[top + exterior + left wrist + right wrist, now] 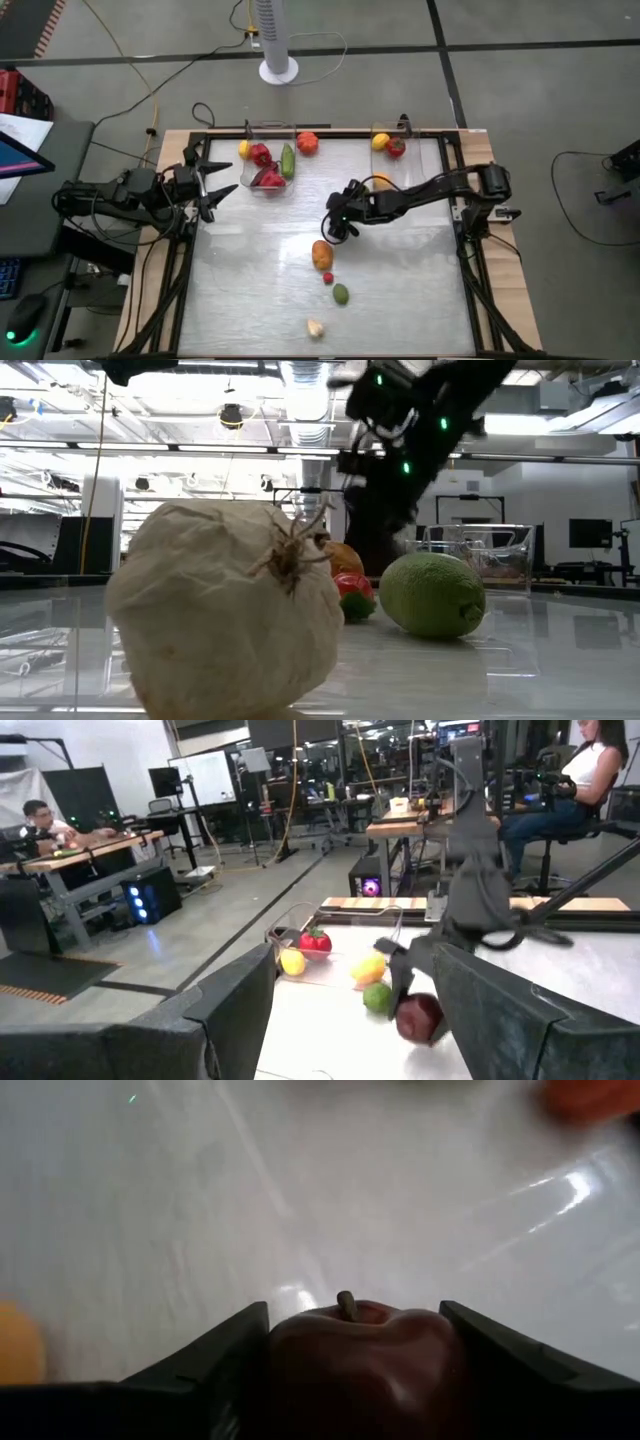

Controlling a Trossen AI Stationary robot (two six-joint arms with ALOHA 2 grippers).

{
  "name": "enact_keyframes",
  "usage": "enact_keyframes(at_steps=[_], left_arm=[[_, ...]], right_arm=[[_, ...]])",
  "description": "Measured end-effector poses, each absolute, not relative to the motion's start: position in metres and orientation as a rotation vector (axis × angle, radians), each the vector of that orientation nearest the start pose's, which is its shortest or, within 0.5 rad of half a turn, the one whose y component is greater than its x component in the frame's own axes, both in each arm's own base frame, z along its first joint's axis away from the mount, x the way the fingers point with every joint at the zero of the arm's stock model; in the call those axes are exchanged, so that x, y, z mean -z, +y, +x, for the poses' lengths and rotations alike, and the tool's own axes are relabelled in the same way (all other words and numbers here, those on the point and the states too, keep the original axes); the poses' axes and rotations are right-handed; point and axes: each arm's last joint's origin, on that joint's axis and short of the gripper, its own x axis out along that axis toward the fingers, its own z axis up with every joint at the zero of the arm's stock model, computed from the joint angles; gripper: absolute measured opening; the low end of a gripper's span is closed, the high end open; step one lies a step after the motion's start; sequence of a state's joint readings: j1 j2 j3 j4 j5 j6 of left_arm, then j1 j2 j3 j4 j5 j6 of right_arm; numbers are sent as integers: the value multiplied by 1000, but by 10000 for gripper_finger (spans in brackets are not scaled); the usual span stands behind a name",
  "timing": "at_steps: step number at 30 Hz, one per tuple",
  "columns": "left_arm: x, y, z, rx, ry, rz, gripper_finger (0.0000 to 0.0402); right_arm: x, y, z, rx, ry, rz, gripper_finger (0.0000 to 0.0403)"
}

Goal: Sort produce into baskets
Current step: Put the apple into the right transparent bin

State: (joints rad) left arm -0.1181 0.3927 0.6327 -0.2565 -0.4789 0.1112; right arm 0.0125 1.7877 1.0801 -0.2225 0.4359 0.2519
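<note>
Left gripper (222, 187) parked at left desk edge, fingers spread wide, holding nothing. Left clear basket (268, 160) near far edge: yellow piece, red pieces, green one inside; orange tomato-like piece (307, 142) just outside it. Right gripper (336, 222) over desk centre, fingers clamped on dark maroon apple (365, 1360) with short stem, seen only in wrist views. Right basket (400, 158) at far right: yellow piece and red piece inside. Loose toward near edge: orange piece (321, 254), small red one (327, 278), green lime (432, 595), whitish garlic (225, 622) filling low view.
</note>
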Motion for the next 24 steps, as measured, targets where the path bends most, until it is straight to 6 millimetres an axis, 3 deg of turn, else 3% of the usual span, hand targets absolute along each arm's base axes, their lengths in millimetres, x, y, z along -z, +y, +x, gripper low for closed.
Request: enact_keyframes(at_steps=[5,12,17,24], left_arm=[[-319,2,94,-359,36,115,256],[-319,2,94,-359,36,115,256],[-319,2,94,-358,36,114,256],[-319,2,94,-359,36,114,256]], right_arm=[[-223,-4,341,645,811,-118,309],[-277,-27,285,961,769,-157,313],[-285,-55,261,1071,834,-94,331],[-280,-78,257,1046,916,-13,367]])
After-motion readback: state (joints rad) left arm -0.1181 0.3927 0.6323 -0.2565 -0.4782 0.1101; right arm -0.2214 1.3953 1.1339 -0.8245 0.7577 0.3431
